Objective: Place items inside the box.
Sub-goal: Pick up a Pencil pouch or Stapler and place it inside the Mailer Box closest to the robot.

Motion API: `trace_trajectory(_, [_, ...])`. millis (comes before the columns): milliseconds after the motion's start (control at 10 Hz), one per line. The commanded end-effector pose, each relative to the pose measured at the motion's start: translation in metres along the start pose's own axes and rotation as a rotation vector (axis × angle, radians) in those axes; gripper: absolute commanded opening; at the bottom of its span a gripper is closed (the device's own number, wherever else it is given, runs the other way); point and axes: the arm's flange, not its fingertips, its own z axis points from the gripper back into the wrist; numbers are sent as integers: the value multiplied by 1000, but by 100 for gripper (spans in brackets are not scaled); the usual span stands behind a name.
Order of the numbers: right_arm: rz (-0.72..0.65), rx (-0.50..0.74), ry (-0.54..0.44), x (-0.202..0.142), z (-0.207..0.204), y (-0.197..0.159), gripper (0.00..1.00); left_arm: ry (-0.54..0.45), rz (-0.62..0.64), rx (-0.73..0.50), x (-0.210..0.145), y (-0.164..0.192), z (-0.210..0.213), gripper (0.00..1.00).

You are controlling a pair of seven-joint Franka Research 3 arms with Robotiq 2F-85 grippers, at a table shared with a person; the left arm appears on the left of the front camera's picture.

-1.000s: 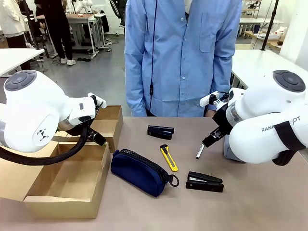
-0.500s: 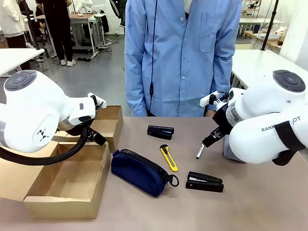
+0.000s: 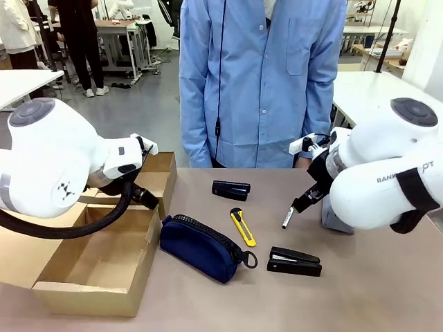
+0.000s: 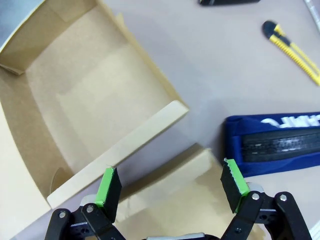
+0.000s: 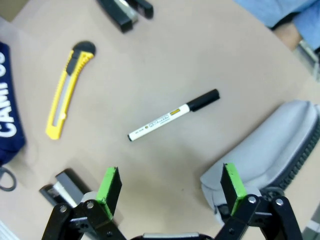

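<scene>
Left gripper [image 4: 172,180]: fingers apart, holding nothing, over the open box's [image 3: 90,297] rim. Right gripper [image 5: 172,182]: spread wide above the marker pen [image 5: 172,115]. Navy pouch [image 3: 201,247], yellow knife [image 3: 243,227] and 2 staplers [image 3: 230,189] [image 3: 294,261] lie on the table [image 3: 360,304] - outside the box.

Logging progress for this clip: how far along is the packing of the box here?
Done: nothing; the box looks bare inside where it shows. In hand: nothing; the left gripper hangs open over the box's edge, the right gripper open above the marker. Left: two pouches, knife, two staplers and the marker, all on the table.
</scene>
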Motion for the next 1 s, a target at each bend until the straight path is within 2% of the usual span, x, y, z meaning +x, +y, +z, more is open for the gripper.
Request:
trace_trajectory(0, [-136,13,-39,21,62,-13,100,-110,44,-66,7,11,72,100])
trace_trajectory(100, [-205,-15,-66,25,93,-25,100,-186,107,-7,11,14,112,100])
trace_trajectory(200, [-228,41,-84,19,122,-36,100,-251,111,5,9,14,151,100])
trace_trajectory(300, [-254,177,-61,6,146,-48,100,-263,84,-57,0,16,172,100])
trace_trajectory(400, [-343,356,-44,-14,175,-71,100,-183,155,-129,-14,22,191,100])
trace_trajectory(500, [-530,404,-75,-41,206,-104,100,-133,272,-218,-33,44,203,100])
trace_trajectory(600, [-704,496,-118,-81,235,-135,100,-151,394,-379,-65,85,217,100])
trace_trajectory(700, [-830,597,-196,-122,252,-165,100,-186,534,-466,-101,123,225,100])
trace_trajectory(800, [-962,667,-273,-165,260,-195,100,-242,660,-552,-141,160,225,100])
trace_trajectory(900, [-1055,698,-325,-201,260,-217,100,-359,789,-663,-184,193,226,100])
